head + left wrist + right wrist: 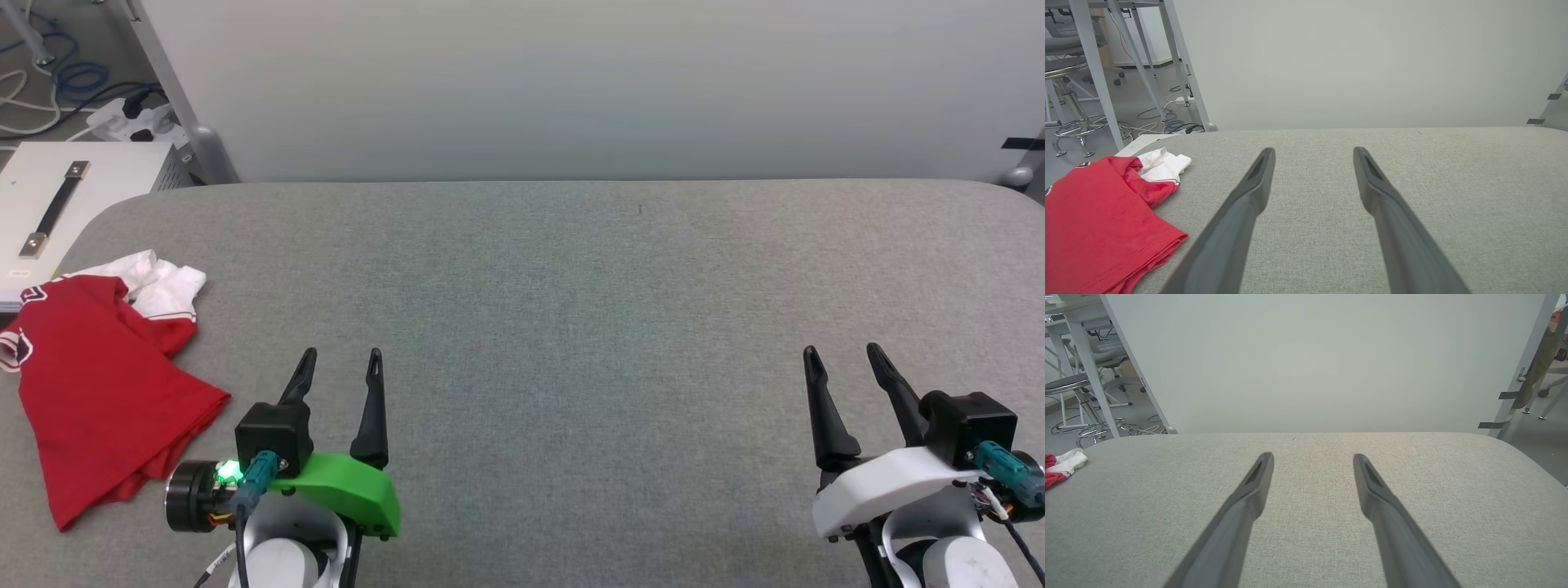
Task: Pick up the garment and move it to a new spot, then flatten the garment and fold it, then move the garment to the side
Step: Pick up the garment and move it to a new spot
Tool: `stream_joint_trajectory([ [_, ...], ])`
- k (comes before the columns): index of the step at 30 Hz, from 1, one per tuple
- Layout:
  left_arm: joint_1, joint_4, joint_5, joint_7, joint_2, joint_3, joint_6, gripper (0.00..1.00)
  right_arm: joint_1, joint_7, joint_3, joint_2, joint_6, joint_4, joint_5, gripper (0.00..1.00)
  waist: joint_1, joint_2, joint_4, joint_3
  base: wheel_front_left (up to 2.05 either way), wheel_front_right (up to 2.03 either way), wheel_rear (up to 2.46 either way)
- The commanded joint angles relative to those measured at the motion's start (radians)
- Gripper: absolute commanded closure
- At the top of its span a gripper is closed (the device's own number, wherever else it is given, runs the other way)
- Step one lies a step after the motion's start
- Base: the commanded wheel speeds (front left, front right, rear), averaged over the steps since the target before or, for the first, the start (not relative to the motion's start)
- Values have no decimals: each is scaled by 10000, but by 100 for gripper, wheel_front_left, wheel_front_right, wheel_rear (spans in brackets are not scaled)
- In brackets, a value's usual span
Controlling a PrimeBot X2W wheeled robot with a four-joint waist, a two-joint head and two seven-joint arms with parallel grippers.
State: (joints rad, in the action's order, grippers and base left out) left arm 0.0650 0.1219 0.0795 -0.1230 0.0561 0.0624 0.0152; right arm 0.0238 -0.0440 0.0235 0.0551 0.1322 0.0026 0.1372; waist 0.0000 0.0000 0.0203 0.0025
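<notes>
Red garment (98,392) lay crumpled at the left edge of the grey fabric-covered desk (571,310), white sleeve end toward the far side, left pincer (341,355) spread open and empty near it, right pincer (842,349) likewise open and empty by the right edge

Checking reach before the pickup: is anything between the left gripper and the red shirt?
Nothing visible. The left gripper, open, sits right of the garment, with bare grey table between them.
</notes>
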Motion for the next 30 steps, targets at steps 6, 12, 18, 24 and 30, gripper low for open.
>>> stream_joint_trajectory([
  [6,313,178,89,-202,-31,-3,73,0,253,3,-70,-29,-8,-203,117,0,0,0,425,85,0,0,0],
  [12,381,237,101,-326,-34,-124,101,0,335,11,-168,-23,-9,-360,93,0,0,0,982,171,0,0,0],
  [18,408,287,149,-449,-37,-271,131,0,440,14,-322,75,-10,-480,1,0,0,0,1615,225,0,0,0],
  [24,475,343,180,-573,-40,-394,165,0,549,4,-505,188,-10,-562,-91,0,0,0,2278,287,0,0,0],
  [30,536,396,300,-698,-42,-532,178,0,669,17,-829,330,-11,-626,-134,0,0,0,2923,342,0,0,0],
])
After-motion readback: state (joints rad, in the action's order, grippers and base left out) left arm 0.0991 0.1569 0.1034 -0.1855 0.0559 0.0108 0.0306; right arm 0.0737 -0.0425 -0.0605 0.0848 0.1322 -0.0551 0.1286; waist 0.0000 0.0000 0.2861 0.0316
